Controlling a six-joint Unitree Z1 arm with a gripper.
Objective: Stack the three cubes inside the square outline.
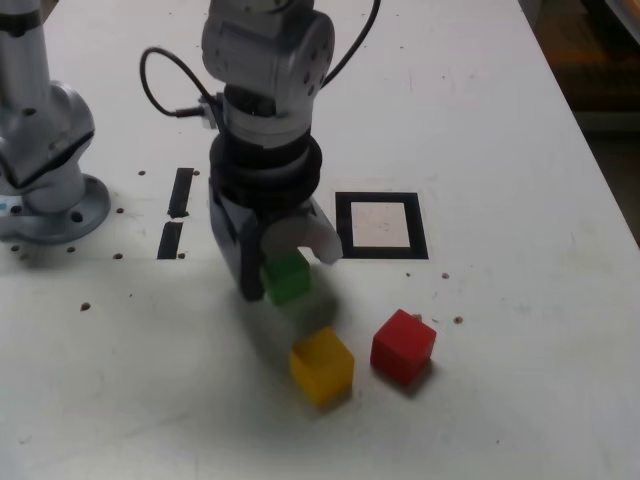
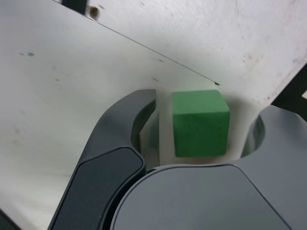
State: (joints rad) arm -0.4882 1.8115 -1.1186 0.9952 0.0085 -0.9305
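Worktop (image 1: 520,400) layout: three cubes, one square outline, two strips, one gripper.
The rear cube (image 1: 288,278) sits between the parted jaws of the gripper (image 1: 288,266), with a gap on one side in the wrist view. The front cube (image 1: 322,365) lies nearer the camera, just beside it. The side cube (image 1: 403,346) lies to the exterior view's right of the front cube, apart from it. The square outline (image 1: 343,225) lies behind all three, holding nothing. The two strips (image 1: 180,190) lie to the gripper's left in the exterior view, and the arm base (image 1: 50,205) is further left.
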